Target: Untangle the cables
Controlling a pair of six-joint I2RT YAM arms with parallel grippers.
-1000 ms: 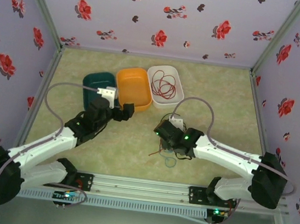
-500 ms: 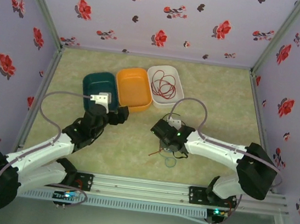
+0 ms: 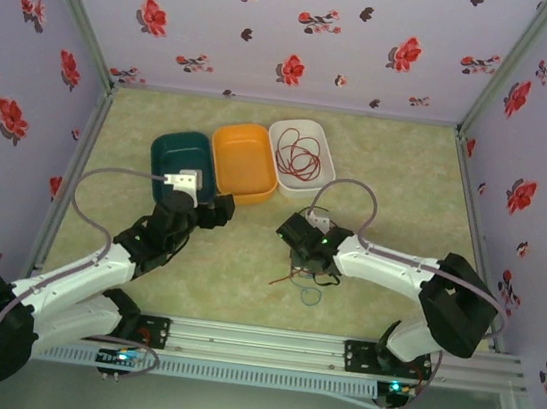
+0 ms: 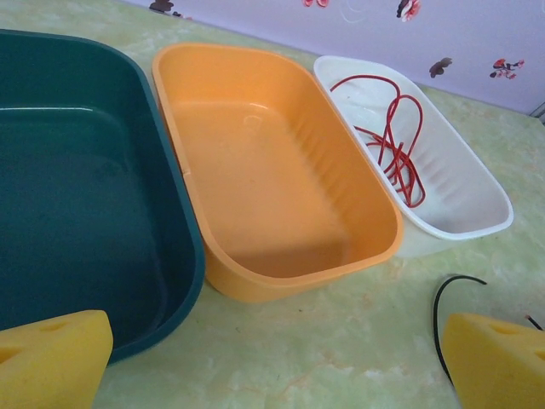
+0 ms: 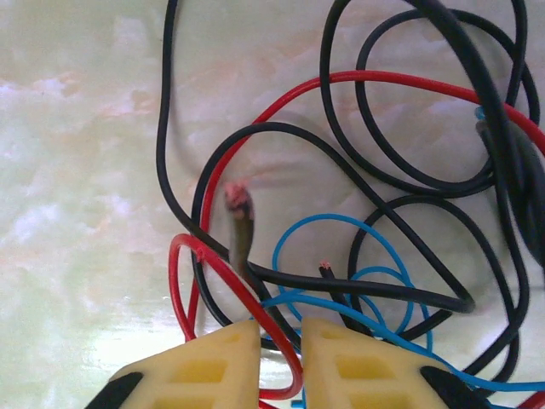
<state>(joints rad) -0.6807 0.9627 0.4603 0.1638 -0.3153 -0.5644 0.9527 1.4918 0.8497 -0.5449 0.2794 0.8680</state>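
Marbled table (image 3: 408, 182) bears the tangle (image 3: 307, 282) at 6 o'clock; right gripper (image 5: 279, 358) is on it, pads nearly together, hold unclear. Best pinch one strand only, then lift slowly so loops slip free. Left gripper (image 4: 274, 358) gapes wide at 9 o'clock

A red cable (image 5: 255, 111), a black cable (image 5: 166, 153) and a blue cable (image 5: 341, 223) lie tangled in overlapping loops on the desk (image 5: 77, 170), toward the middle of its near edge. A second red cable (image 4: 396, 141) lies loosely coiled in the white tray (image 4: 477, 213) nearer the far edge.
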